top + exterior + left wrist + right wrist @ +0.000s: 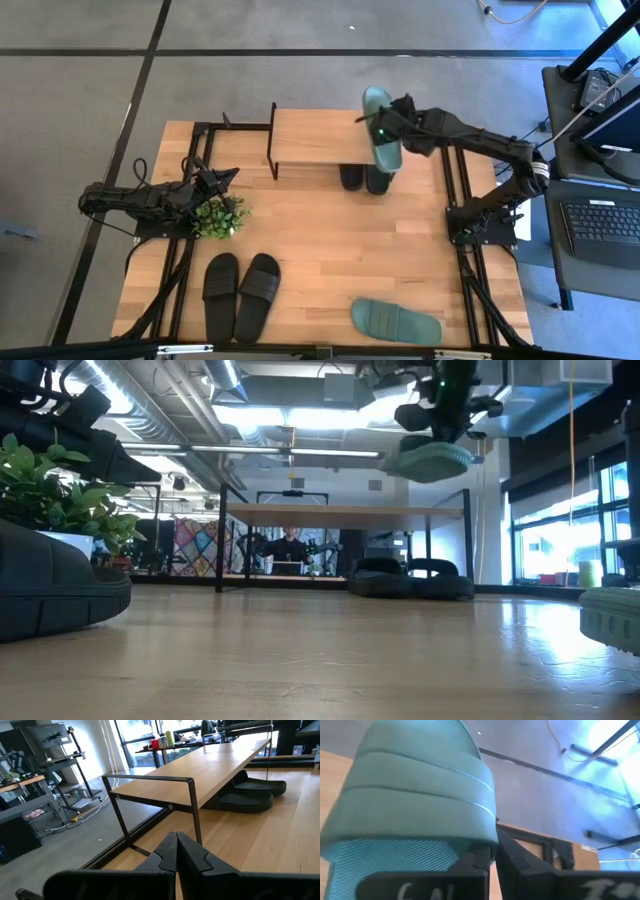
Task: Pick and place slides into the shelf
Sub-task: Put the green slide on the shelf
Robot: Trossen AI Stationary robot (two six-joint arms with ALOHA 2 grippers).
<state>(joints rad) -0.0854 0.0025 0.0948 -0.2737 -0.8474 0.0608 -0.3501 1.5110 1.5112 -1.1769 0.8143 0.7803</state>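
Note:
My right gripper (pixel 387 127) is shut on a sage-green ribbed slide (pixel 380 125), held in the air over the right end of the shelf (pixel 310 138). The low view shows this slide (pixel 432 458) above the plank top (pixel 345 511). One black pair (pixel 365 178) lies under the shelf's right end. Another black pair (pixel 240 292) lies near the front left. The second green slide (pixel 395 321) lies flat near the front right edge. My left gripper (pixel 226 180) is shut and empty beside the plant, left of the shelf. My right gripper pinches the green slide between its two fingers at the slide's side, beside the ribbed strap (pixel 482 837). The fingers (pixel 512 857) come from the table's right side and lie across the slide. The slide is lifted clear, above the shelf's top.
A small green plant (pixel 218 216) stands at the table's left, right by my left gripper. The shelf's black metal frame (pixel 150 780) stands in front of my left gripper. Bare wood lies in the table's middle (pixel 320 240).

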